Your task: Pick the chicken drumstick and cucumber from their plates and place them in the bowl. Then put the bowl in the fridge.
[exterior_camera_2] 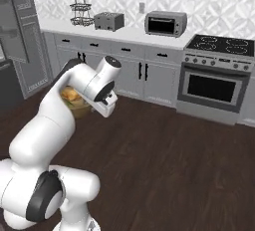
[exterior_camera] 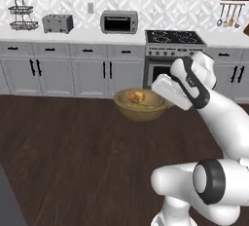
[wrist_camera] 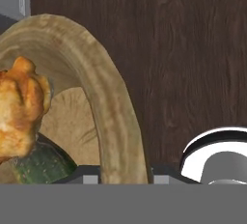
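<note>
My gripper (wrist_camera: pixel 123 177) is shut on the thick rim of the wooden bowl (wrist_camera: pixel 103 97), one fingertip on each side of it. It holds the bowl (exterior_camera: pixel 141 108) in the air over the dark wood floor. The golden-brown chicken drumstick (wrist_camera: pixel 19 112) lies inside on top of the green cucumber (wrist_camera: pixel 41 165). The left base view has the drumstick (exterior_camera: pixel 136 96) sitting in the bowl, just left of my hand. From the right base camera, my arm covers most of the bowl (exterior_camera_2: pixel 79 108); the drumstick (exterior_camera_2: pixel 71 94) peeks out. The fridge's grey panelled door (exterior_camera_2: pixel 22 31) stands at the far left. Both plates are out of view.
Grey cabinets and a white counter run along the back wall, carrying a toaster oven (exterior_camera: pixel 119 22), a toaster (exterior_camera: pixel 58 23) and a wire rack (exterior_camera: pixel 23 15). A stove (exterior_camera: pixel 174 37) stands behind my hand. Open dark wood floor (exterior_camera: pixel 73 152) spreads around the base.
</note>
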